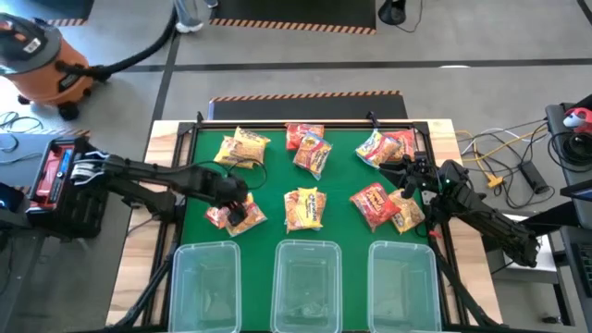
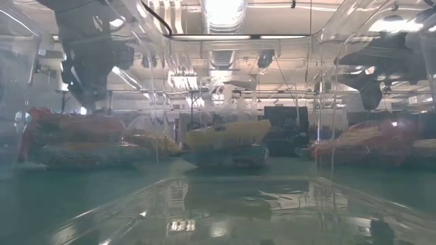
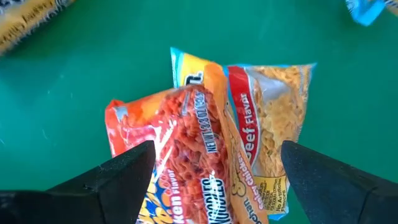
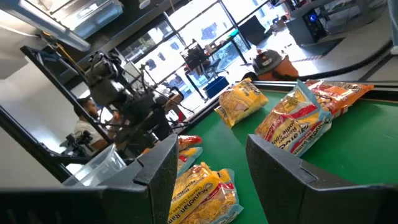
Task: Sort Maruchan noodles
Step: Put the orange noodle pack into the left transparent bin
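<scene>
The desk [image 1: 277, 185] is a wooden top covered by a green mat inside a dark frame. Maruchan noodles [image 1: 305, 208] lie scattered on the mat: two overlapping yellow packets [image 1: 242, 148] at the far left, a red and yellow pair [image 1: 309, 146] at the far middle, more packets [image 1: 387, 146] at the far right, two overlapping packets [image 1: 236, 215] at the left, a yellow one on another packet in the centre, and a red packet [image 1: 374, 203] beside another at the right. Along the near edge stand three clear tubs [image 1: 308, 282] in a row, side by side.
</scene>
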Available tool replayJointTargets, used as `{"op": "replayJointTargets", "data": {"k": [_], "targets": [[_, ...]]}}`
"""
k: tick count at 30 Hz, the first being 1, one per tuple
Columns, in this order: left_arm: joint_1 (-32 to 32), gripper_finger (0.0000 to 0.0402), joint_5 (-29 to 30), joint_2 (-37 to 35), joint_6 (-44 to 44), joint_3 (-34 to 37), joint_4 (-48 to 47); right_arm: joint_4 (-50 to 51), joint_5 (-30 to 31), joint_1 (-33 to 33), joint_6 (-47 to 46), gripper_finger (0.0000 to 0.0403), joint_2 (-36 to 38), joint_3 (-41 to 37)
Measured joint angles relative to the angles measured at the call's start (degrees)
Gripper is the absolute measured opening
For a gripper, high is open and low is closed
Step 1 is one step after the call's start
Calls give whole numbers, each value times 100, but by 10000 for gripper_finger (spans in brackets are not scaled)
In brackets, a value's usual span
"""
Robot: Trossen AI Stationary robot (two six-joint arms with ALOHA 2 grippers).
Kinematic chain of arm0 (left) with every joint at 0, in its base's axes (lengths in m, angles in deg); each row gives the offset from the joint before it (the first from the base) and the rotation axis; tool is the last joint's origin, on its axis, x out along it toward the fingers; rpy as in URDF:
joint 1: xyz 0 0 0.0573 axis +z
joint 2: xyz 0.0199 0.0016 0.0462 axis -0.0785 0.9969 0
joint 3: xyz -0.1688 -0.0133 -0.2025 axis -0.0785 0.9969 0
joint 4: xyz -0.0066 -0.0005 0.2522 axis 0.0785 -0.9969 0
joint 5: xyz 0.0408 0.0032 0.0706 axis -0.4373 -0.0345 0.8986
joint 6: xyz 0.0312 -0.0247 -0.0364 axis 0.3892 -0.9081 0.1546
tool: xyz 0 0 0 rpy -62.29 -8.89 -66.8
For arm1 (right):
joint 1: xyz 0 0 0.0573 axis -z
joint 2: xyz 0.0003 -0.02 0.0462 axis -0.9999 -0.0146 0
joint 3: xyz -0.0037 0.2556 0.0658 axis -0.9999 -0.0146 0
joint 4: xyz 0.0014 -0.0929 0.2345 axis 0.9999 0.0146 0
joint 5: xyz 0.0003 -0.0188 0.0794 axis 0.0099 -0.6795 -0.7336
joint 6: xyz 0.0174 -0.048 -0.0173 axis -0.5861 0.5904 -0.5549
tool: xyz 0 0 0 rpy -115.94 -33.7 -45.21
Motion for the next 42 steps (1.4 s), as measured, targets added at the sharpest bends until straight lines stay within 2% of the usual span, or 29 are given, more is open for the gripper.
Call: {"op": "replayJointTargets", "data": {"k": [6,15,21,24,35,42], "targets": [[-75,341,352,327,-235,-157,-31,0,-2,0,1,178,2,0],[-451,310,319,945,-604,-245,-83,0,0,0,1,178,2,0],[-689,304,1061,1298,-993,-657,-586,0,0,0,1,178,2,0],[-691,304,1188,1475,-998,-742,-682,0,-1,0,1,178,1,0],[-724,304,1048,1657,-1192,-745,-759,0,-1,0,1,178,2,-2],[-755,304,764,1655,-1253,-745,-770,0,0,0,1,178,2,-2]]}}
